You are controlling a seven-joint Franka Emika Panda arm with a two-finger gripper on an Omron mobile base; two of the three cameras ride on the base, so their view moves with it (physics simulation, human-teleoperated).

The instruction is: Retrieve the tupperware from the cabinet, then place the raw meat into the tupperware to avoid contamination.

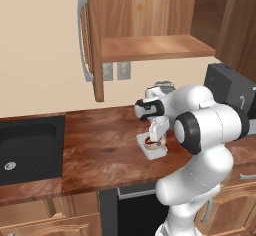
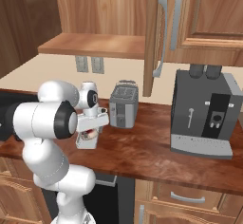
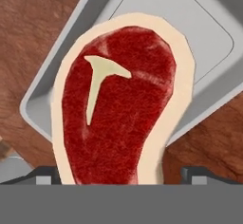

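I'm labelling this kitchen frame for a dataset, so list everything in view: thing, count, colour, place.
Pale grey-white square plastic tupperware: one, on the brown wooden counter, under the gripper.
Red raw meat steak with cream fat rim: one, lying over the tupperware, its lower end reaching past the rim.
Brown wooden wall cabinet: one, door open, shelf bare.
Silver-grey toaster: one, at the back of the counter.
Black and grey coffee machine: one, on the counter beside the toaster.
Black sink: one, set into the counter's far end.
Grey wall outlets: two, under the cabinet.
White robot arm's gripper: one, open, just above the meat.
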